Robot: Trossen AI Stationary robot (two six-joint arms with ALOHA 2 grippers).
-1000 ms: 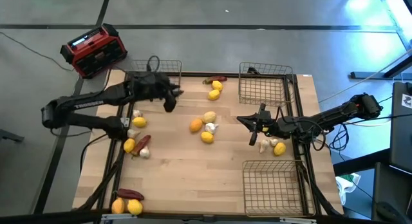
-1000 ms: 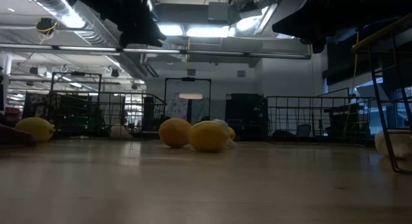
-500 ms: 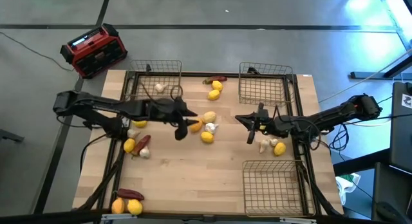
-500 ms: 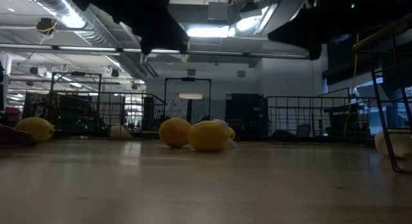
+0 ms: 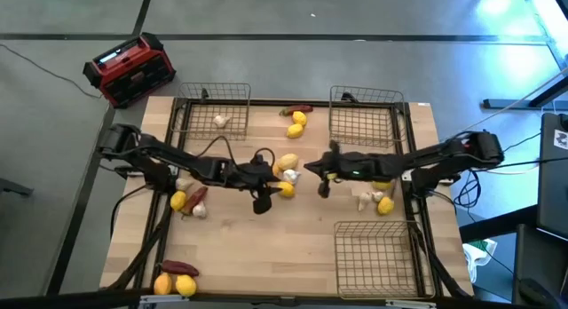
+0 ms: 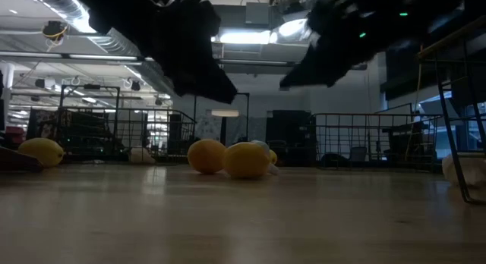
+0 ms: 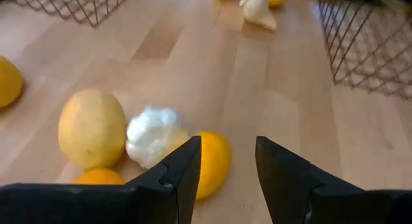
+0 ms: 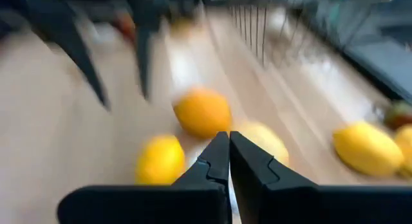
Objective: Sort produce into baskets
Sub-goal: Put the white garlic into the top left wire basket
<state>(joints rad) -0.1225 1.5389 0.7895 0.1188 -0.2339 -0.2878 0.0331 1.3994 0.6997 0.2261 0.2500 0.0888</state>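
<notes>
Both arms moved to centre fruits | left pincer (image 7: 225, 161) part-open, empty | right pincer (image 8: 229, 156) closed, empty

Matt wood table (image 5: 266, 247), wire-mesh baskets (image 5: 373, 256)

3 square grey wire-mesh baskets (image 5: 217, 107) sit on the table: 1 holds a whitish knobbly bulb (image 5: 219, 121), 2 hold nothing. Round yellow and orange fruits (image 5: 286, 164) cluster mid-table; dark red peppers (image 5: 197, 197) lie near edges.

high view: overhead, straight down on whole table (image 5: 266, 247)
low view: table-top height, level, facing room
wrist views: close, facing forward
shared: central lemon (image 5: 285, 190) (image 6: 244, 160) (image 7: 209, 163) (image 8: 161, 159) cluster
</notes>
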